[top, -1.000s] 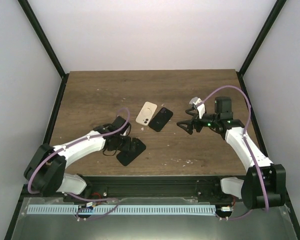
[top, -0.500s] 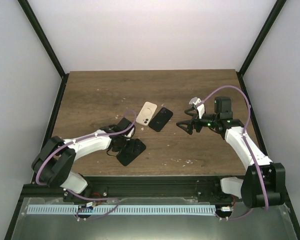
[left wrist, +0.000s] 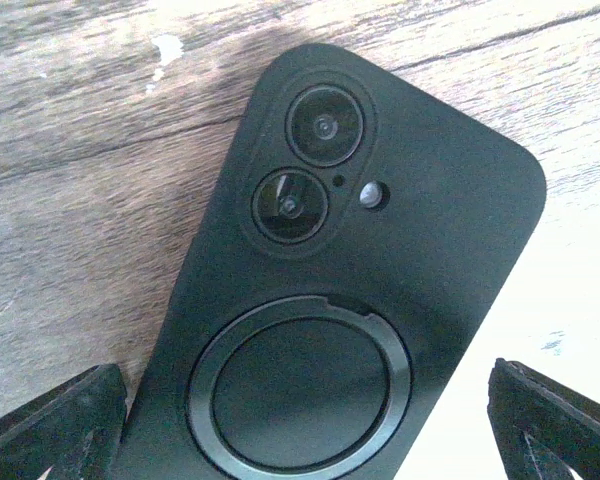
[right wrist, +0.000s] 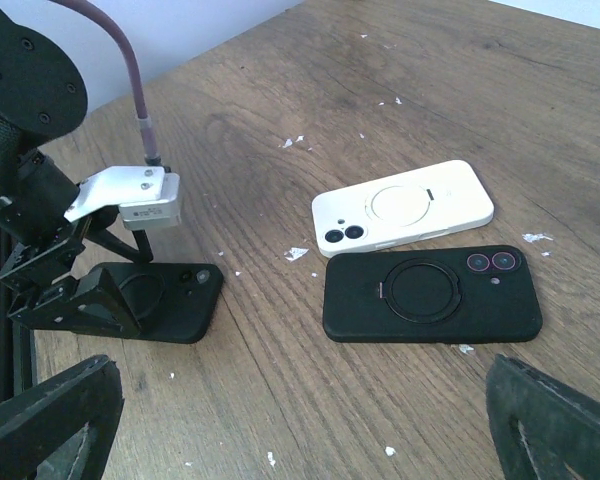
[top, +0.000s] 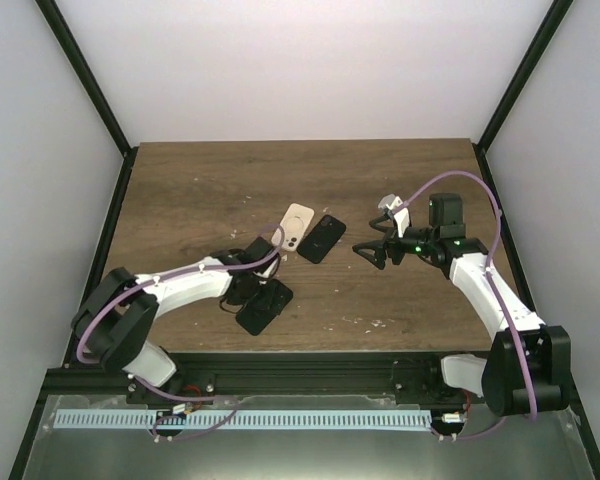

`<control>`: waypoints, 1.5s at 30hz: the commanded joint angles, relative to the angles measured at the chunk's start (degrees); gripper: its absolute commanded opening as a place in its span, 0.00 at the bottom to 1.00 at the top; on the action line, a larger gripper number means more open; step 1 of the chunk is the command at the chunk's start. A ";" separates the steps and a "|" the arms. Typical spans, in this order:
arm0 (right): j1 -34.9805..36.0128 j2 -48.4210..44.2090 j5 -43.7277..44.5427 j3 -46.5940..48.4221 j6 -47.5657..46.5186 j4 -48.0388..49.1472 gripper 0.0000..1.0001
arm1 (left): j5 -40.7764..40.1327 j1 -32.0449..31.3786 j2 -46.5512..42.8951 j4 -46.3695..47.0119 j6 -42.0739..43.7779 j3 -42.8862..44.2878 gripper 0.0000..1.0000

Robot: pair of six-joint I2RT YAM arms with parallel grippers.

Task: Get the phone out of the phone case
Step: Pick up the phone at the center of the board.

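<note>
A black phone in its black phone case [left wrist: 380, 260] lies back up on the wooden table, two camera lenses and a round ring showing. My left gripper [left wrist: 300, 435] is open just above it, one finger [left wrist: 55, 420] off each long side, touching nothing I can see. The same cased phone [top: 265, 307] sits near the front left of centre, with the left gripper [top: 250, 293] over it. My right gripper [top: 370, 250] hangs open and empty above the table, to the right of the phones. In the right wrist view the cased phone [right wrist: 165, 295] lies under the left gripper [right wrist: 90, 290].
A white cased phone [top: 294, 226] and a second black cased phone [top: 321, 238] lie side by side, backs up, mid-table; both show in the right wrist view too, the white phone [right wrist: 405, 208] and the black phone [right wrist: 432, 293]. Small white scraps dot the wood. Black frame posts flank the table.
My left arm has swung to the right, bringing its open gripper further over the near black phone, which shifted slightly. The right arm has barely moved.
</note>
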 commanded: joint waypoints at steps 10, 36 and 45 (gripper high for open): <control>-0.20 0.28 -0.30 1.04 -1.60 -0.13 1.00 | -1.02 -2.97 7.18 -5.51 9.08 6.19 1.00; -0.18 0.90 0.38 1.40 -1.80 -0.72 1.00 | -6.75 -7.93 17.76 -8.06 15.90 12.78 0.73; -0.26 0.79 -0.72 4.33 -0.23 -3.38 1.00 | -8.04 -7.76 9.75 -10.71 12.46 17.43 0.56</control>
